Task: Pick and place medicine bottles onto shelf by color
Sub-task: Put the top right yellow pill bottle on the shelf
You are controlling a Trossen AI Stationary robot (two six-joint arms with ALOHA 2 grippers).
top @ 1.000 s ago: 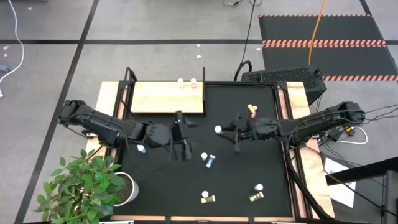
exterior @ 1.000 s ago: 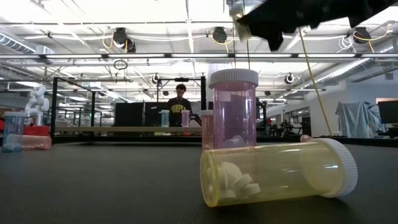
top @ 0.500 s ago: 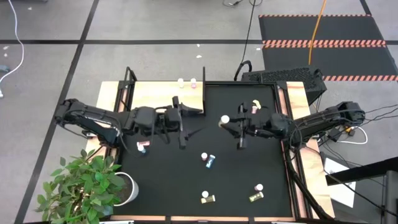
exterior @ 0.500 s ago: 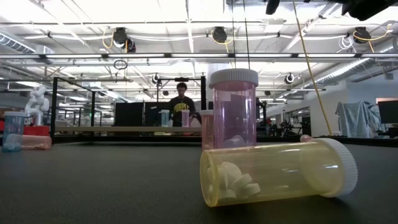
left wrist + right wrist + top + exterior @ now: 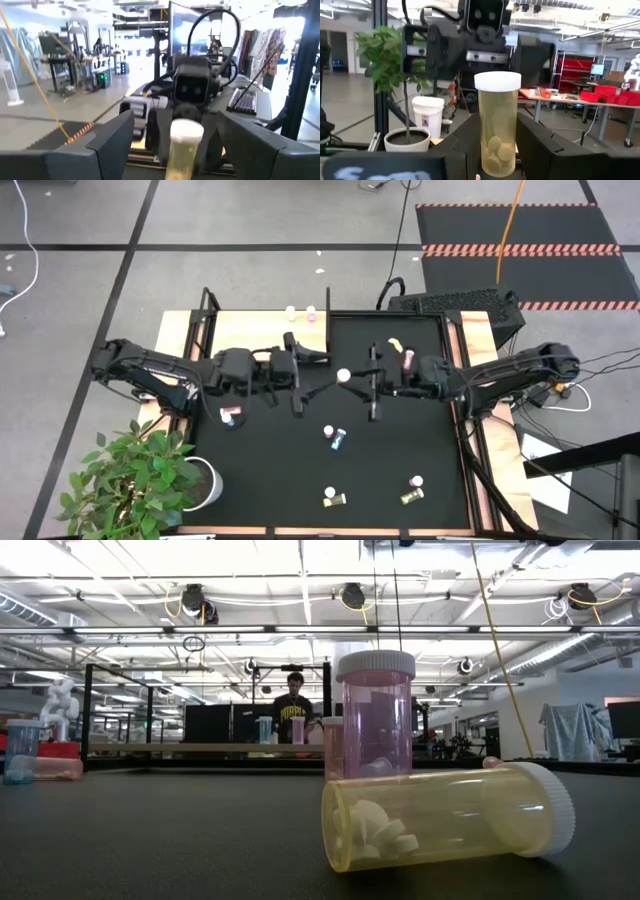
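Yellow bottle (image 5: 497, 130): white cap, pale tablets, held upright by right gripper (image 5: 352, 381) above open mid-mat.
Left gripper (image 5: 300, 380): spread wide, empty, facing it.
Shelf (image 5: 245, 332): at mat's far-left edge.

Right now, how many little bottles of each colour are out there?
Pink bottles: 6
Yellow bottles: 3, one in the right gripper
Blue bottles: 3, one at the mat's left edge
Total: 12

right claw (image 5: 358, 378) carried yellow bottle (image 5: 344, 376) leftward — toward left claw (image 5: 303, 376).
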